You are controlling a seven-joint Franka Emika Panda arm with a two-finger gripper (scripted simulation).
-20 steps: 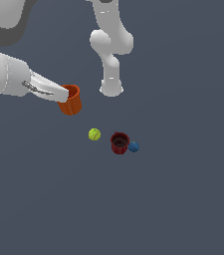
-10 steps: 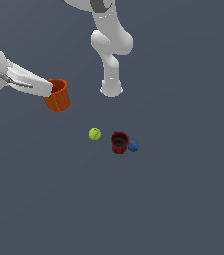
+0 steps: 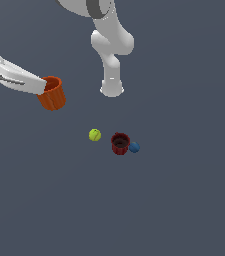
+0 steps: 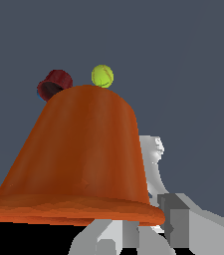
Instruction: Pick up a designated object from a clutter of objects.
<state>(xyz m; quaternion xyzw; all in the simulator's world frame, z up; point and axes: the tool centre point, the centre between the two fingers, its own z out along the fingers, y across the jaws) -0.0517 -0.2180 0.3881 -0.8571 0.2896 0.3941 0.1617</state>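
Note:
The bright orange ribbed cup [image 3: 52, 93] hangs in the air at the exterior view's left, well above the grey floor, with my gripper [image 3: 45, 86] shut on its rim. In the wrist view the same orange cup [image 4: 78, 159] fills most of the picture, and one grey finger [image 4: 175, 221] shows beside its rim. The other items lie on the floor below: a yellow-green ball [image 3: 95, 135], a dark red cup [image 3: 120, 143] and a small blue ball [image 3: 134, 147]. The wrist view also shows the yellow-green ball [image 4: 102, 76] and the dark red cup [image 4: 55, 83] past the orange cup.
My arm's white base [image 3: 112, 89] stands on the grey floor [image 3: 174, 200] behind the three loose items. The dark red cup and the blue ball sit close together.
My gripper has carried the orange cup towards the exterior view's left and a little upward. The balls and the dark red cup have not moved.

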